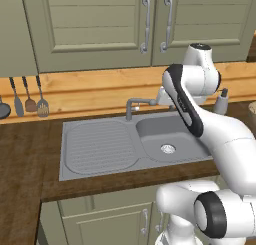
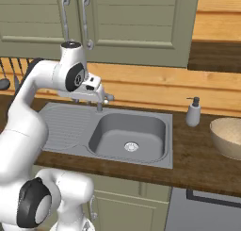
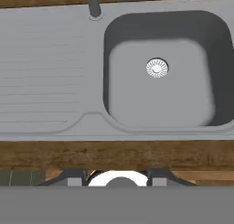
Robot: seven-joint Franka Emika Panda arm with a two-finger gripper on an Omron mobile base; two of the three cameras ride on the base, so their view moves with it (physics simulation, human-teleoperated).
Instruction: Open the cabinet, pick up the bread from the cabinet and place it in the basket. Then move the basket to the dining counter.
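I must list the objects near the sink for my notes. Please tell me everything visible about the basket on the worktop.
The basket is a wide, round, bowl-shaped vessel in beige-tan with a smooth rim and a paler, speckled inside. It stands upright on the dark wood worktop, right of the steel sink and past the grey soap dispenser, which stands apart from it. The picture's edge cuts off its right part. The visible part of its inside looks empty. Nothing touches it but the worktop.

Even, soft rendered light with no glare. The grey steel sink (image 3: 160,72) holds a gentle shadow along its basin walls. All pictures look slightly soft and low-resolution throughout.
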